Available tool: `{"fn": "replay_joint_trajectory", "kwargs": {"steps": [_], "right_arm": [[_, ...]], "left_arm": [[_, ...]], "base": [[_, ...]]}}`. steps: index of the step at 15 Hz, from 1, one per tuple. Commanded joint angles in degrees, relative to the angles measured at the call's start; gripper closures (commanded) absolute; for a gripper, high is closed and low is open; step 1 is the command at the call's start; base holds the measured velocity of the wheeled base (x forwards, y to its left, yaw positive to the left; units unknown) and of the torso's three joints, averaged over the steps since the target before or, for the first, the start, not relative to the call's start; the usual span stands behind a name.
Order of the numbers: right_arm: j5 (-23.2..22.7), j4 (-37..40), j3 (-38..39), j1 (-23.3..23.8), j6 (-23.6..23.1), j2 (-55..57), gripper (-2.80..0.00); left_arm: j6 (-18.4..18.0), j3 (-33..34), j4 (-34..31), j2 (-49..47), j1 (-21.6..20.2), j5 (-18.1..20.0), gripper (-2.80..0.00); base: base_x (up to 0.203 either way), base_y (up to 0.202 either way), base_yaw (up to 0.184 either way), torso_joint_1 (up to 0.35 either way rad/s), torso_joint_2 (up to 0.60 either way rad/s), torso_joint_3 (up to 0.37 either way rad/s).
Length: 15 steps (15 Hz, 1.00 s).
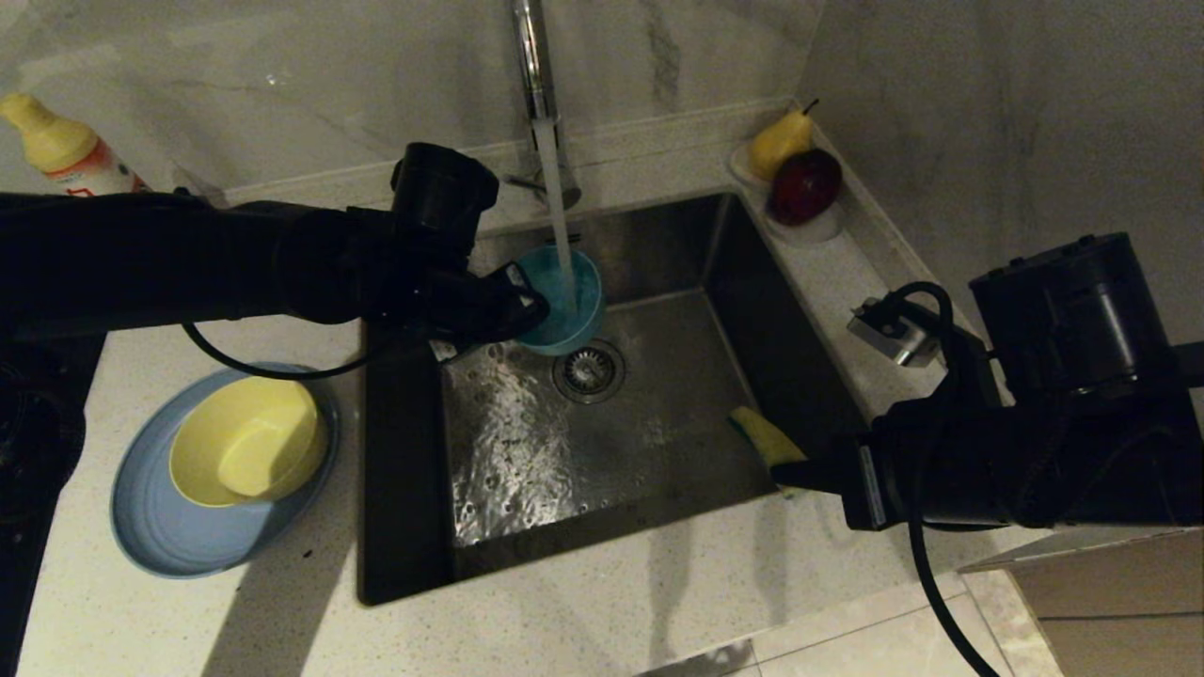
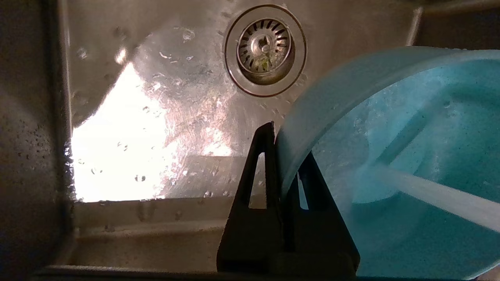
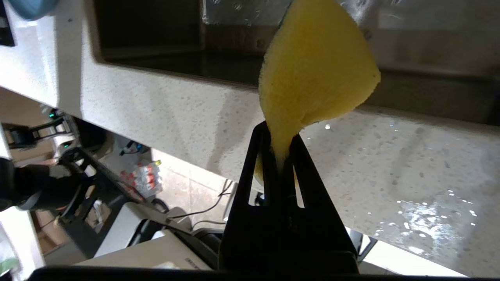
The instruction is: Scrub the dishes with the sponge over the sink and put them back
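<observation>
1. The left claw (image 1: 527,303) pinches the rim of the teal bowl (image 1: 564,299) and holds it over the back of the sink (image 1: 677,376), just behind the drain (image 1: 589,370).
2. In the left wrist view the two fingers (image 2: 259,171) are pressed onto the bowl's wall, one outside and one inside.
3. The bowl is tilted, its mouth facing up and a little toward the left claw, and the water stream (image 1: 557,212) from the tap (image 1: 532,56) falls into it.
4. The right claw (image 1: 800,470) is pressed together on one end of the sponge (image 1: 764,434), over the sink's front right corner.
5. The right wrist view shows the sponge (image 3: 312,74) fanning out yellow beyond the fingers (image 3: 254,171), squeezed thin where they grip it.
6. The yellow bowl (image 1: 249,440) sits in the blue plate (image 1: 179,527) on the surface (image 1: 583,611) left of the sink, well apart from both claws.
7. The sink floor is wet and glistening left of the drain.
8. A pear (image 1: 781,141) and a red fruit (image 1: 805,184) lie in a white dish (image 1: 816,228) at the sink's back right corner.
9. A bottle (image 1: 58,146) with a yellow top stands at the far left by the wall.
</observation>
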<state>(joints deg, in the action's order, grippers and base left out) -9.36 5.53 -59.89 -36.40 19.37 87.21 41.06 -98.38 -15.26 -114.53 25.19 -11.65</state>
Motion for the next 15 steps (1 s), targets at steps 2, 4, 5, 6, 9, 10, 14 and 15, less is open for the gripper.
{"fn": "replay_joint_trajectory", "kwargs": {"steps": [2,4,5,6,9,10,14,15], "right_arm": [[-0.22,-0.09,-0.04,0.01,0.14,0.33,0.00],[-0.22,-0.09,0.04,0.36,0.14,0.24,0.00],[-0.23,-0.09,0.04,0.54,0.14,0.15,0.00],[-0.30,-0.09,0.04,0.54,0.14,0.15,0.00],[-0.30,-0.09,0.30,1.07,0.15,0.15,0.00],[-0.50,-0.09,0.30,1.69,0.14,0.16,0.00],[-1.89,-0.17,1.48,2.83,-0.25,0.15,0.00],[-1.97,-0.17,1.68,2.91,-0.47,0.15,0.00]], "left_arm": [[0.31,0.37,-0.04,0.37,-0.05,-0.12,0.00],[0.25,0.56,-0.29,0.54,-0.05,-0.12,0.00],[0.23,0.66,-0.21,0.54,-0.05,-0.21,0.00],[0.16,0.82,-0.12,0.62,-0.05,-0.21,0.00],[0.16,1.26,-0.03,0.62,-0.05,-0.66,0.00],[-0.06,1.48,-0.03,0.60,-0.06,-2.20,0.00],[-2.14,2.74,-0.04,3.31,-2.51,-6.18,0.00],[-3.68,3.57,-0.03,4.51,-3.56,-6.21,0.00]], "base": [[0.000,0.000,0.000,0.000,0.00,0.000],[0.000,0.000,0.000,0.000,0.00,0.000],[0.000,0.000,0.000,0.000,0.00,0.000],[0.000,0.000,0.000,0.000,0.00,0.000],[0.000,0.000,0.000,0.000,0.00,0.000],[0.000,0.000,0.000,0.000,0.00,0.000],[0.000,0.000,0.000,0.000,0.00,0.000],[0.000,0.000,0.000,0.000,0.00,0.000]]}}
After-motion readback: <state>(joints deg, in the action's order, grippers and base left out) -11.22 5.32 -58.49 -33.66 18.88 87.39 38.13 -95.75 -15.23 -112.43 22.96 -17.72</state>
